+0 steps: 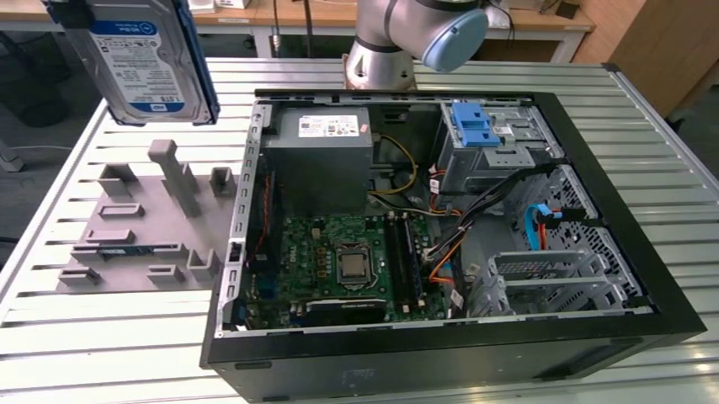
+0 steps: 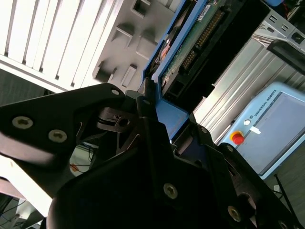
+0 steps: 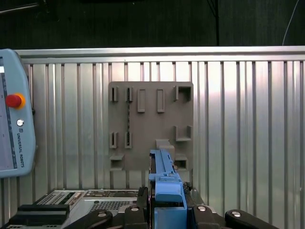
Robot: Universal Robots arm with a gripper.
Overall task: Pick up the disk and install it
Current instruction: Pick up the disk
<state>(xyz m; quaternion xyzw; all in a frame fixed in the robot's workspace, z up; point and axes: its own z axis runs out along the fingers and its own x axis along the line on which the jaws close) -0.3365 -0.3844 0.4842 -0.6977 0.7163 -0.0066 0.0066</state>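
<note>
Between the two black fingers (image 3: 144, 200) of the tool (image 3: 167, 206) sits the blue carrier frame of the disk (image 3: 164, 171). The fingers are closed flat against the frame's sides, so I judge the tool to be gripping the disk firmly. The exterior view shows the disk (image 1: 146, 59) hanging on edge, label side out, well above the counter (image 1: 113, 337) and touching nothing else. The second wrist view shows its green circuit side and connector pins at the end facing the tool. Gripping by the carrier probably keeps the fingers off the circuit board and leaves the connector end free.

Straight below the tool lies a grey fixture plate (image 3: 150, 124), its raised posts and pockets shaped to stand parts upright. A thin strip (image 3: 127, 119) stands in one of its slots. The disk hangs well clear of those posts, so the picking-up part of the task looks done.

Off to one side of the tool, and lower, the open computer case (image 1: 450, 358) lies on the counter with its motherboard (image 1: 348, 261) exposed. At the case's far end, a grey power-supply box (image 1: 326, 160) sits beside a metal drive cage (image 1: 500, 160) topped by a light-blue latch (image 1: 472, 126). The disk is well apart from that cage, so the installing is not yet done. A teach pendant (image 3: 14, 129) rests on the counter beside the case.
</note>
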